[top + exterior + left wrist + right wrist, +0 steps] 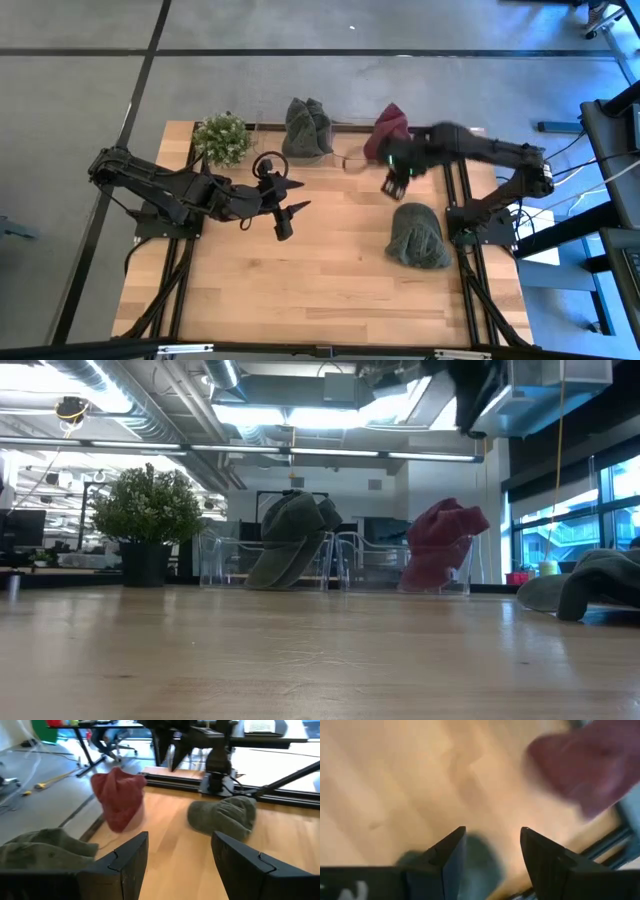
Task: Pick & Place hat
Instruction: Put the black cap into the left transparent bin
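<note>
A soft olive-green hat (418,236) lies crumpled and flat on the desk (300,280) near its right edge, beside the right arm's base. Two more hats sit propped on clear stands at the back: a green one (307,128) and a maroon one (388,127). The right hand (393,183) hangs open between the maroon and fallen hats. The left hand (288,207) waits mid-desk, fingers apart, empty.
</note>
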Robot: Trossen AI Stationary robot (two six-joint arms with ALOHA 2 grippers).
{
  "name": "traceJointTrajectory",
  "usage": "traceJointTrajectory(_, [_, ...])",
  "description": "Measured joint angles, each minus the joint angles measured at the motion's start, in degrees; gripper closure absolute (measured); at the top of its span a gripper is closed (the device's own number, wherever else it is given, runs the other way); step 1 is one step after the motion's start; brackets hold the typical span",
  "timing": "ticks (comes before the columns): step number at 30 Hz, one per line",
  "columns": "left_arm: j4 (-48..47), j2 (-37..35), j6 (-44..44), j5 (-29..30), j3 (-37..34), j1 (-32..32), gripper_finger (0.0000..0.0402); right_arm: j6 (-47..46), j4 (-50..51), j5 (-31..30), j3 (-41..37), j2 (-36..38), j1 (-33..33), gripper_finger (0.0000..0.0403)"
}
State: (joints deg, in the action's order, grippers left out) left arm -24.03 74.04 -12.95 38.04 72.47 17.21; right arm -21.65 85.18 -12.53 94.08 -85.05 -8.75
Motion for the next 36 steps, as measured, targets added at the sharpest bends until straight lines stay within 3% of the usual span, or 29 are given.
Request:
traceJointTrajectory(5, [-0.1,0.0,-0.8,-3.1,0.0,0.0,0.019,-22.5,0.1,2.2,-6.6,3.1,12.9,0.0214])
traceJointTrajectory(9, [-0.2,0.0,-0.9,-3.1,0.0,0.0,0.019,-38.8,-2.5,12.2,-14.4,4.6,21.8,0.0214])
traceJointTrajectory(11, [-0.2,0.0,-0.9,-3.2,0.0,0.0,0.019,-45.0,-6.1,14.3,-18.6,4.8,26.0,0.0214])
traceJointTrajectory(20, [-0.2,0.0,-0.9,-3.2,0.0,0.0,0.019,-72.2,-19.8,15.3,-36.0,4.7,37.3,0.0214])
traceJointTrajectory(28, [-0.2,0.0,-0.9,-3.2,0.0,0.0,0.019,-85.9,-30.6,13.7,-47.2,4.5,40.3,0.0214])
traceJointTrajectory(36, [-0.2,0.0,-0.8,-3.2,0.0,0.0,0.019,-87.8,-37.9,14.0,-53.1,2.3,40.3,0.0214])
